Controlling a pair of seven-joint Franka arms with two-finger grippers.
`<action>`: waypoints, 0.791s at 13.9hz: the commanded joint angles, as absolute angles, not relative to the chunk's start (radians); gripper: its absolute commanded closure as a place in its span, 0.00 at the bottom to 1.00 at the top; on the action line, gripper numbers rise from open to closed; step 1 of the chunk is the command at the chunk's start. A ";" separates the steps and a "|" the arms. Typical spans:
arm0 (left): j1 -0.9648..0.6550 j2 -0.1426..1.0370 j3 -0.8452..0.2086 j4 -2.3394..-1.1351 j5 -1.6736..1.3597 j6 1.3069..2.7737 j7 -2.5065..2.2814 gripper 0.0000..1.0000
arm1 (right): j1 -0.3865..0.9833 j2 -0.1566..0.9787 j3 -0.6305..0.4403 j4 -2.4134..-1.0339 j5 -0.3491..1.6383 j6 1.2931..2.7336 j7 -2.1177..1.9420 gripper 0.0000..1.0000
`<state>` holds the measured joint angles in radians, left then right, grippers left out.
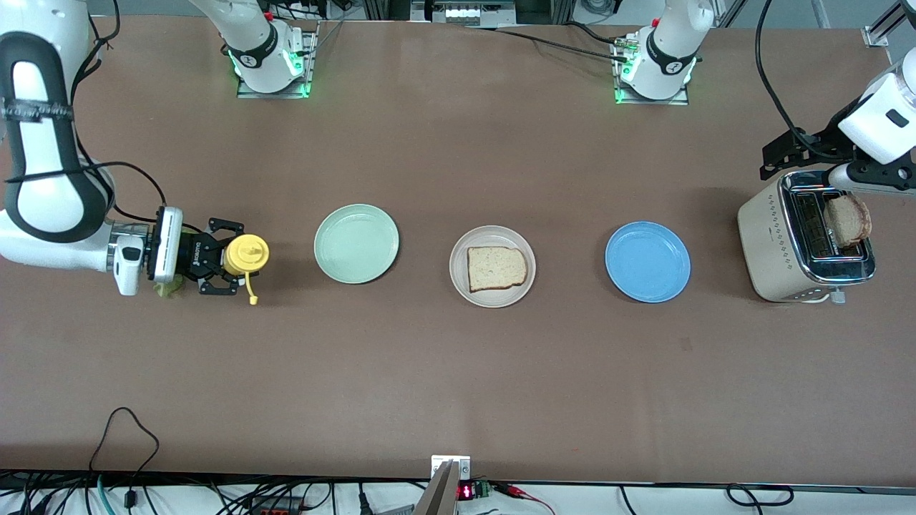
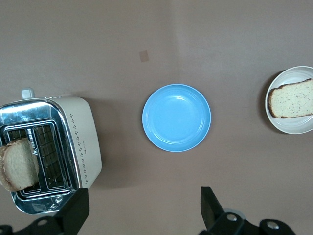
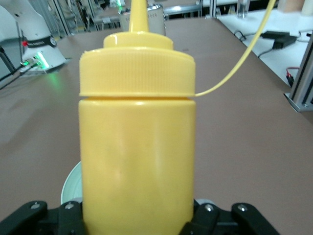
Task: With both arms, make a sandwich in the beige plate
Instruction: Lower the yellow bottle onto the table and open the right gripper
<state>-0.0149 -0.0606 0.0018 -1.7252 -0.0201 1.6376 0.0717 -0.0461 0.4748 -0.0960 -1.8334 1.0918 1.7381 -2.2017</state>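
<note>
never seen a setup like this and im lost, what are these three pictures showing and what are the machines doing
These are two white robot arms at a brown table, each ending in a black two-finger gripper. One picture looks down from a high camera facing the robots; the other two come from cameras on each arm's wrist.

On the table, in a row: a mint green plate, a beige plate holding one bread slice, a blue plate, and a toaster with a second bread slice sticking out.

The right gripper is shut on a yellow squeeze bottle, which fills its wrist view. The left gripper hangs open above the toaster, holding nothing.
</note>
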 commanded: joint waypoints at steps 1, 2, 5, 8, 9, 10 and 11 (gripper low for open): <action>-0.014 -0.067 -0.008 -1.718 0.014 1.623 0.094 0.00 | -0.104 0.543 -0.077 -1.833 1.179 1.636 -2.339 0.56; -0.014 -0.067 -0.014 -1.718 0.014 1.623 0.094 0.00 | -0.119 0.569 -0.077 -1.833 1.198 1.608 -2.379 0.56; -0.014 -0.066 -0.014 -1.717 0.014 1.624 0.095 0.00 | -0.141 0.639 -0.077 -1.833 1.236 1.563 -2.485 0.56; -0.014 -0.066 -0.012 -1.715 0.014 1.624 0.097 0.00 | -0.158 0.705 -0.077 -1.833 1.264 1.525 -2.565 0.56; -0.014 -0.066 -0.012 -1.715 0.014 1.624 0.097 0.00 | -0.167 0.727 -0.077 -1.833 1.276 1.511 -2.591 0.56; -0.014 -0.067 -0.012 -1.715 0.014 1.624 0.097 0.00 | -0.173 0.747 -0.077 -1.833 1.284 1.497 -2.615 0.56; -0.014 -0.067 -0.012 -1.715 0.014 1.624 0.097 0.00 | -0.176 0.762 -0.077 -1.833 1.284 1.490 -2.634 0.56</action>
